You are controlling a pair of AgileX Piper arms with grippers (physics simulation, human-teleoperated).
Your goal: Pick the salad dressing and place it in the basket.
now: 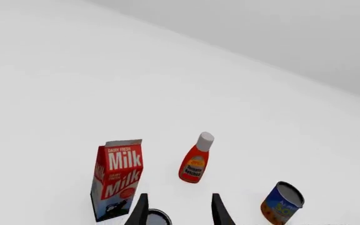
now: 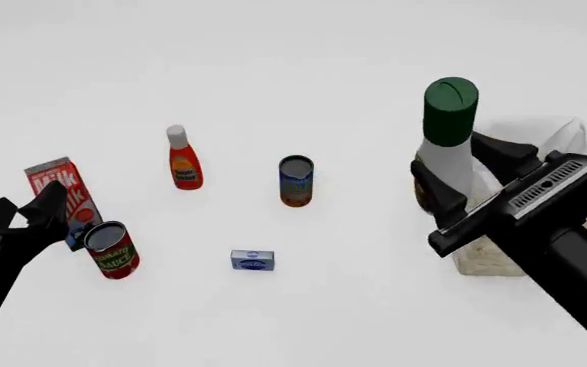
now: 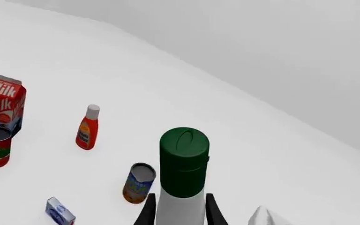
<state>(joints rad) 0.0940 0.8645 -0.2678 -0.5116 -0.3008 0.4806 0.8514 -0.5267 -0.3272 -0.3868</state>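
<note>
The right tool [image 2: 446,180] held the salad dressing [image 2: 449,134] upright, its fingers [image 3: 147,211] pressed against both sides of the white bottle below the dark green cap [image 3: 183,161]. The bottle was lifted clear of the table [image 2: 304,69] and sat just left of the basket [image 2: 579,141], in front of its white cloth lining in the front view.

The left tool [image 2: 28,218] stood spread wide with nothing between its fingers [image 1: 140,211], close to the milk carton [image 2: 62,200] and the tomato sauce can [image 2: 111,249]. Farther out stood the ketchup bottle [image 2: 183,158] and a blue-and-orange can [image 2: 296,181]. A small blue box [image 2: 253,260] lay flat nearer the arms.
</note>
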